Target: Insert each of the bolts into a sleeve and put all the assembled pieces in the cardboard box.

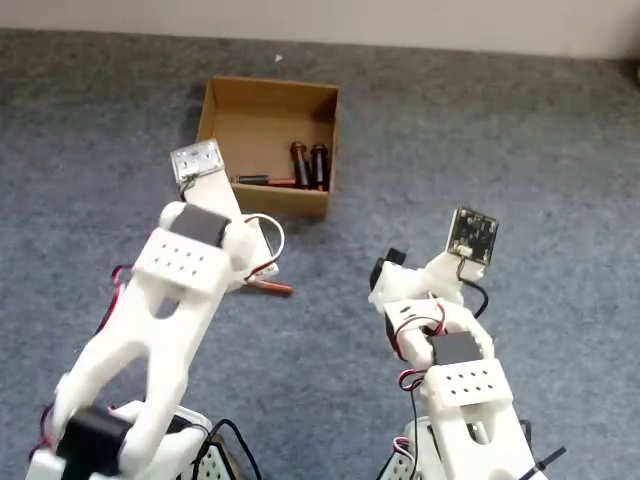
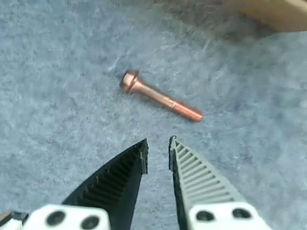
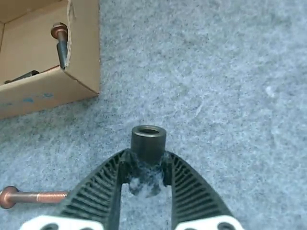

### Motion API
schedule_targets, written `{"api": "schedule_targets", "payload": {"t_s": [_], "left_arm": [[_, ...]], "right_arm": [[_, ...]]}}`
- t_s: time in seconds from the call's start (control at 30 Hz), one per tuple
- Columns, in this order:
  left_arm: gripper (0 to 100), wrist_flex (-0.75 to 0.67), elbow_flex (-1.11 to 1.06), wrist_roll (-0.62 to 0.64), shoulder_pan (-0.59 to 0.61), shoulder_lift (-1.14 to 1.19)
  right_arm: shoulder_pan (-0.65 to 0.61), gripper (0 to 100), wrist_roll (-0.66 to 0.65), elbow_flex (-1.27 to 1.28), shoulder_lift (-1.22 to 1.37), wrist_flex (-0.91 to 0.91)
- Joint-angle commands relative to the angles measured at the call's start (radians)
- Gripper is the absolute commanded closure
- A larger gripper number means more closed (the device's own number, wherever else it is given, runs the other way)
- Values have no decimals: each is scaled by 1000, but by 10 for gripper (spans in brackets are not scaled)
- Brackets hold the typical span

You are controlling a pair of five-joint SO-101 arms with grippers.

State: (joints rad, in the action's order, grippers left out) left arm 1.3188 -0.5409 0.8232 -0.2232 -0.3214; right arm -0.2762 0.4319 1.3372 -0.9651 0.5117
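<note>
A copper bolt lies on the grey carpet just beyond the tips of my left gripper, which is slightly open and holds nothing. The same bolt pokes out from under the left arm in the high view and also lies beside the right gripper as bolt. My right gripper is shut on a dark sleeve, held upright with its bore showing. The cardboard box stands behind, with several assembled pieces inside.
The box wall is close to the right gripper, with one assembled piece leaning at its corner. Grey carpet stretches to the right of the box. The right arm stands right of the bolt.
</note>
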Motion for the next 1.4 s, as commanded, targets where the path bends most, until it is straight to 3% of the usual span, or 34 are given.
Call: {"api": "schedule_targets", "payload": {"t_s": [0.0, 0.23, 0.47, 0.63, 0.77, 1.03, 1.37], "left_arm": [[890, -23, 44, 51, -7, 107], [874, -129, 45, 114, -4, 277], [671, -143, 45, 138, -1, 302], [668, -167, 25, 140, 71, 303], [668, -279, -62, 140, 111, 305], [851, -486, -197, 133, 111, 305], [966, -499, -206, 133, 113, 305]], "right_arm": [[12, 995, -8, -5, -19, -28], [12, 995, -8, -5, -19, -28], [12, 995, -9, -5, -19, -28], [12, 995, -9, -5, -19, -28], [12, 995, -9, -5, -19, -28], [12, 995, -9, -5, -19, -28], [12, 995, -9, -4, -19, -28]]}}
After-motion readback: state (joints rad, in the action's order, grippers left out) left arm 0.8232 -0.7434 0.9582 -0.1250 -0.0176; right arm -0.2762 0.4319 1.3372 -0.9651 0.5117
